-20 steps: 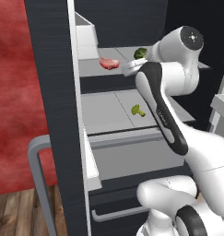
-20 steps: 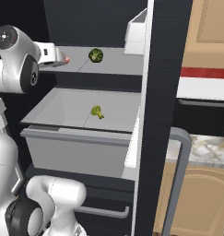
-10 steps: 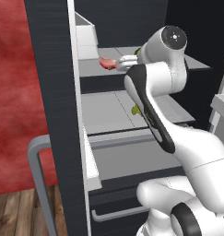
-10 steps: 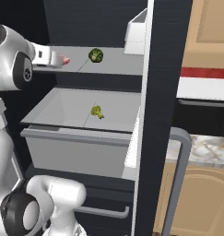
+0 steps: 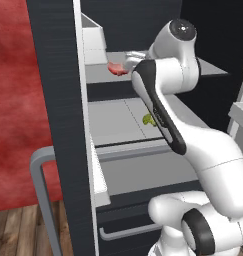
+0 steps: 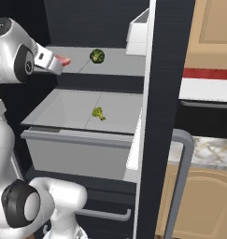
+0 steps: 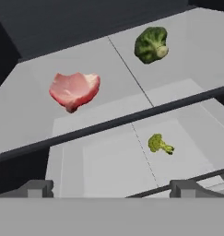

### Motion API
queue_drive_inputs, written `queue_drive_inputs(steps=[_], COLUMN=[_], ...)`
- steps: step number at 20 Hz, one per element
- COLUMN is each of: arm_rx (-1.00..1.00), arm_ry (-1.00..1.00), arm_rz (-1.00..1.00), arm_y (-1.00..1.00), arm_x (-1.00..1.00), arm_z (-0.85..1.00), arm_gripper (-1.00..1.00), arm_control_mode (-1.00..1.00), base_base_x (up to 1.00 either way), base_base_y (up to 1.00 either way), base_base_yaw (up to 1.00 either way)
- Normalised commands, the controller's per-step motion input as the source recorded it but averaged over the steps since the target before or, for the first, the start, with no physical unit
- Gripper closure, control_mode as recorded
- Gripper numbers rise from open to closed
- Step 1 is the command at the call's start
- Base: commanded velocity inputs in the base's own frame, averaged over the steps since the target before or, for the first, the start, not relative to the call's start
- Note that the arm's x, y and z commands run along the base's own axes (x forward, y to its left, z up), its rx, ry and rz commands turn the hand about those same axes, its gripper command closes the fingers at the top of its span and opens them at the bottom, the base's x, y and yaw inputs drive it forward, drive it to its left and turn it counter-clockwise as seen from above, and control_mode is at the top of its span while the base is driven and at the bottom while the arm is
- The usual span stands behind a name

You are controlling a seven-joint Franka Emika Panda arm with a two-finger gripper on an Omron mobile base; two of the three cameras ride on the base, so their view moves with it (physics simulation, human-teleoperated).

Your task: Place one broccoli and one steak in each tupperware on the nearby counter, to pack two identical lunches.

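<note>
A pink, curled steak (image 7: 74,90) lies flat on the grey fridge shelf (image 7: 30,97), ahead of the wide-open gripper (image 7: 111,188) and to its left in the hand view. A dark green broccoli (image 7: 150,44) sits on the same shelf, farther ahead to the right, well apart from the steak. A smaller, paler broccoli (image 7: 159,144) lies in the drawer (image 6: 73,109) below.

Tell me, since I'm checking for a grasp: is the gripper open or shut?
Open. In the hand view the gripper's fingertips stand far apart with nothing between them; the steak lies untouched on the shelf.
</note>
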Motion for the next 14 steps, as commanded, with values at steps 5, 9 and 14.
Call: queue_drive_inputs(steps=[5, 9, 14], arm_rx=[0.18, 0.08, 0.0], arm_ry=[0.04, 0.0, 0.0], arm_rz=[-0.06, -0.05, -0.06], arm_y=[0.03, 0.16, 0.26], arm_x=[0.34, 0.46, 0.49], arm_z=[-0.21, -0.35, -0.07], arm_gripper=[-1.0, -1.0, -1.0], arm_control_mode=[-1.0, -1.0, -1.0], base_base_x=[0.0, 0.0, 0.0], base_base_y=[0.0, 0.0, 0.0], base_base_yaw=[0.0, 0.0, 0.0])
